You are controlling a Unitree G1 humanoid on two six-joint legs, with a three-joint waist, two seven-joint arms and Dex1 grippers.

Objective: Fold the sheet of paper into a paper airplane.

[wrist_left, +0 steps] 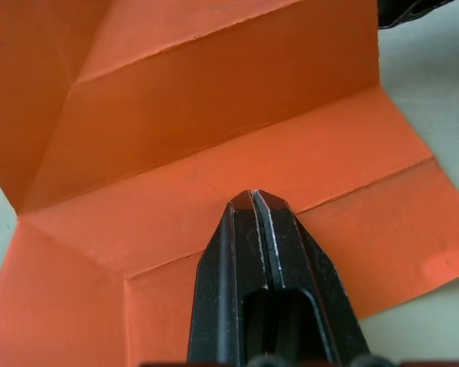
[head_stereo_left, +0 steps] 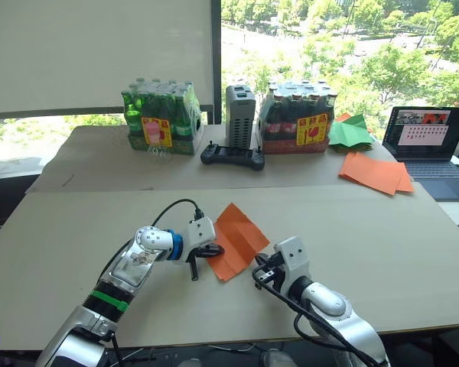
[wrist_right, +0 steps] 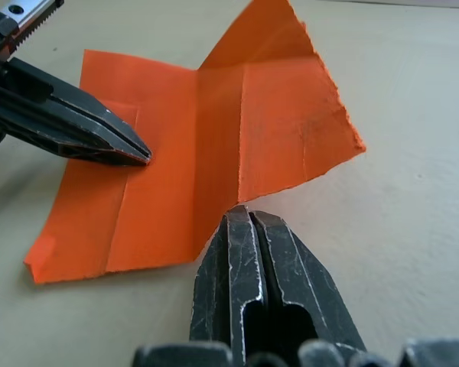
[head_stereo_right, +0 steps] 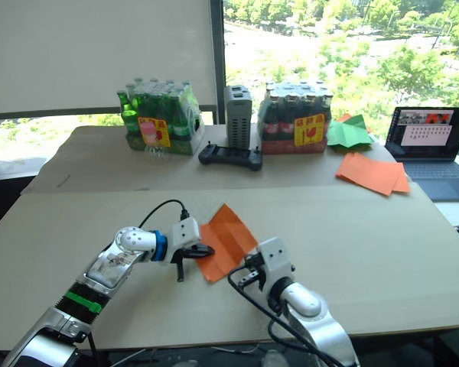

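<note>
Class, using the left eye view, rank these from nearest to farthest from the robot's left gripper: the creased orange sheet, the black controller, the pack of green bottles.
From the left gripper:
1. The sheet of paper, touching its closed fingertips, just to its right.
2. The black controller, farther back, mid-table.
3. The pack of green bottles, at the far edge, left of the controller.

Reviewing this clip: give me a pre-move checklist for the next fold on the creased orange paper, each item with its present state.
1. Creased bright-orange sheet of paper lies on the beige table between both arms: ok.
2. Left gripper closed, tip pressing on the sheet: ok.
3. Right gripper closed at the sheet's near edge, gripping it: ok.
4. Sheet lying flat: not ok, its far portion stands up along a crease.
5. Fold finished into an airplane: not ok.
6. Pile of flat orange sheets and green paper lie well apart from the work area: ok.
</note>
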